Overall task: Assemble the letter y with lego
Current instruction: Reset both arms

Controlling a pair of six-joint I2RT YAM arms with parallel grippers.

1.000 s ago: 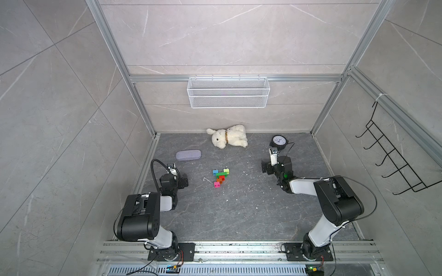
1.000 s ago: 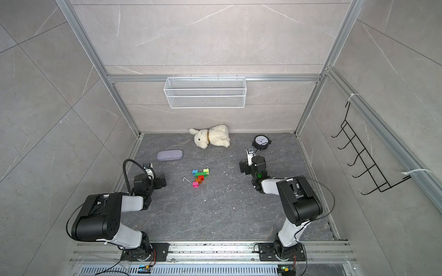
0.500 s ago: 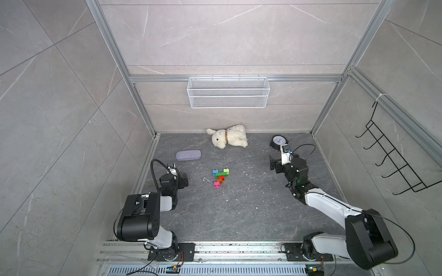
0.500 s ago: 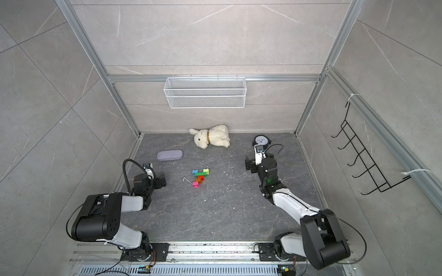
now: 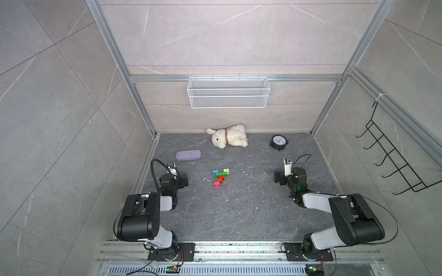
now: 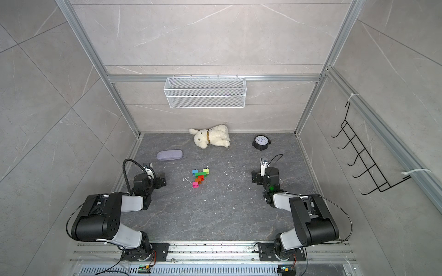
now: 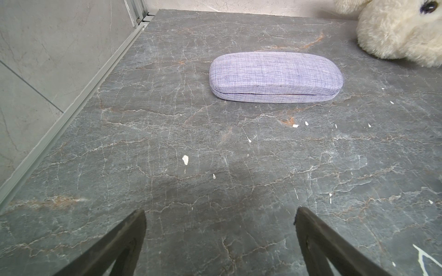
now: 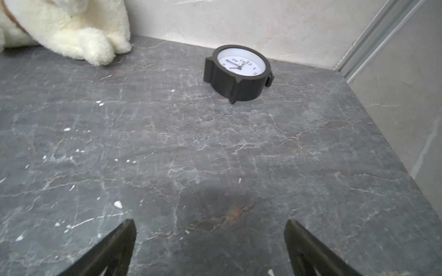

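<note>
The lego letter y lies flat in the middle of the dark stone floor. It has a blue and a yellow-green arm, a green bar, then red, orange and pink bricks slanting toward the front. My left gripper rests low to its left, open and empty. My right gripper is moving low to its right, also open and empty. Neither wrist view shows the bricks.
A lilac glasses case lies ahead of the left gripper. A black clock lies ahead of the right one. A white plush rabbit lies by the back wall, under a wire basket. A hook rack hangs on the right wall.
The right arm swung out, then folded back; its gripper now is a little further right and nearer the front. The left arm and the bricks have not moved.
</note>
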